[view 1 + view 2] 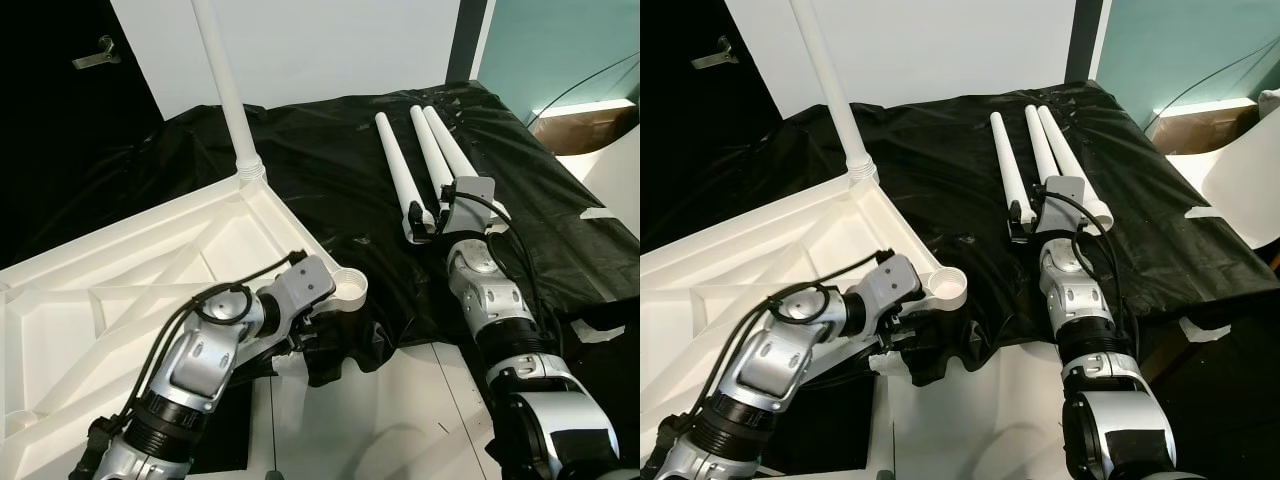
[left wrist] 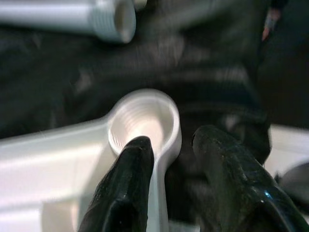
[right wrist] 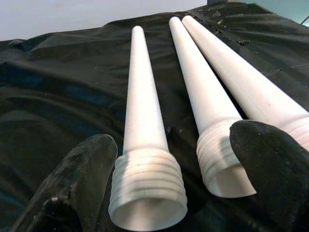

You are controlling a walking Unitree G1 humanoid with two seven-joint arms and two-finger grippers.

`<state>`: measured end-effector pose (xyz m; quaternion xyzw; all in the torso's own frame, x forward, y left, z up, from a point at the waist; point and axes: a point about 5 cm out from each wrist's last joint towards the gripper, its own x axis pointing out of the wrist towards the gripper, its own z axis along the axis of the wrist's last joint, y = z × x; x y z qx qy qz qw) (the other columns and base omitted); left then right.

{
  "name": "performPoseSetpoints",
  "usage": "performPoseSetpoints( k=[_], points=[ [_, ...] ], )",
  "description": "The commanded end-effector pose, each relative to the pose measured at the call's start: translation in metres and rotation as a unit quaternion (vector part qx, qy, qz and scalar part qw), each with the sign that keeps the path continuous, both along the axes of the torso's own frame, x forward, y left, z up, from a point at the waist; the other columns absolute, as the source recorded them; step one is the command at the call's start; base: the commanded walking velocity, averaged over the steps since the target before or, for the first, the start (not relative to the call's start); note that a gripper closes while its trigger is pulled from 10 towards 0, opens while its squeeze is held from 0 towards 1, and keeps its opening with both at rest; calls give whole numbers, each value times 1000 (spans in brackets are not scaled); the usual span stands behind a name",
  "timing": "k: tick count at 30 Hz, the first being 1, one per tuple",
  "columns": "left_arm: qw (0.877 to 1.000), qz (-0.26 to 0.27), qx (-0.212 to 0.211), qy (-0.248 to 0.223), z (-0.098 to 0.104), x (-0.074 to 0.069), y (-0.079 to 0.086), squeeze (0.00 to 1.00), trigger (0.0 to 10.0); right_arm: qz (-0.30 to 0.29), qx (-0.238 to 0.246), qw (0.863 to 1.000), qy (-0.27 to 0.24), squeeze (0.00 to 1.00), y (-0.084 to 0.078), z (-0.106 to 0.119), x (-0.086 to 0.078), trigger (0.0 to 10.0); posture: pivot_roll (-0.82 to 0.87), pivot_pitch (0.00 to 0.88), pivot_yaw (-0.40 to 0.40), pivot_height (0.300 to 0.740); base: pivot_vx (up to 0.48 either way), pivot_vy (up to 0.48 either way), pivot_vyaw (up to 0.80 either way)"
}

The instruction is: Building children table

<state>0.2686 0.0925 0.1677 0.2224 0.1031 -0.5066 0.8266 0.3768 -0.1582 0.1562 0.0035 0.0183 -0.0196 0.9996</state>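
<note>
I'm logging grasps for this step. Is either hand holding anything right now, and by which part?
Nothing is clamped yet. The left hand straddles the tabletop's corner socket; the right hand is open around the threaded ends of two legs.

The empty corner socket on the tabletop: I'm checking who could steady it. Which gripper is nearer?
Left. The left gripper sits right at the socket, fingers straddling its rim. The right gripper is off to the socket's right, open around the loose legs.

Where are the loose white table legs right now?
Three loose white legs lie side by side on the black sheet, ahead on the robot's right, threaded ends at the open right tool.
</note>
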Motion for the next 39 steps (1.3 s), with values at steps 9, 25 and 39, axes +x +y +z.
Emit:
performPoseSetpoints(
  k=[9, 25, 39],
  points=[
    [994, 72, -27, -71, 11, -3, 12, 0, 10000, 18, 7, 999, 31, 0, 7, -3, 9, 10000, 44, 13, 61, 740, 0, 0, 0],
    [982, 142, -56, -108, 21, -2, 13, 0, 10000, 53, 11, 995, 81, 0, 24, -7, 21, 10000, 87, 33, 33, 740, 0, 0, 0],
    [976, 178, -58, -110, 17, -4, 14, 0, 10000, 12, 41, 991, 124, 0, 20, -25, 18, 10000, 105, 53, 28, 740, 0, 0, 0]
  ],
)
